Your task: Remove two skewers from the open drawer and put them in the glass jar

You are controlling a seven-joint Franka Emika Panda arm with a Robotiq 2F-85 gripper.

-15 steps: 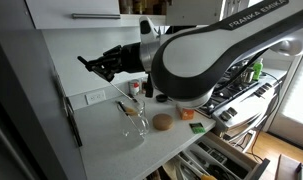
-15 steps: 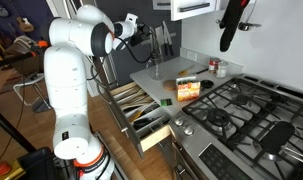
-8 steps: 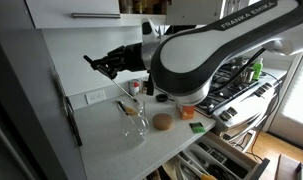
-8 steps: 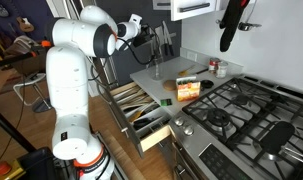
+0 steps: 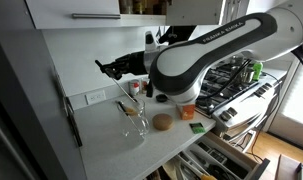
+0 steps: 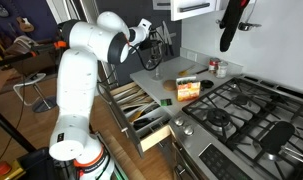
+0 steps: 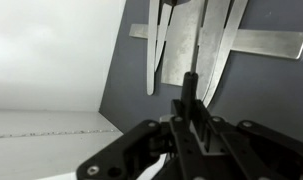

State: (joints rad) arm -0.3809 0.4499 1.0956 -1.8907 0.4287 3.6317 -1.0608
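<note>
The gripper (image 7: 191, 85) is clenched, fingers nearly shut with a thin dark item held between them — in the wrist view it points at knives (image 7: 156, 45) hanging on a wall strip (image 7: 276, 44). In an exterior view the gripper (image 5: 104, 69) hangs high above the counter (image 5: 106, 125), well above the jar (image 5: 135, 122). The jar stands beside a brown disc (image 5: 163, 122) — thin skewers (image 5: 125, 105) lean out of it. The drawer (image 6: 141, 108) stands open below the counter edge.
</note>
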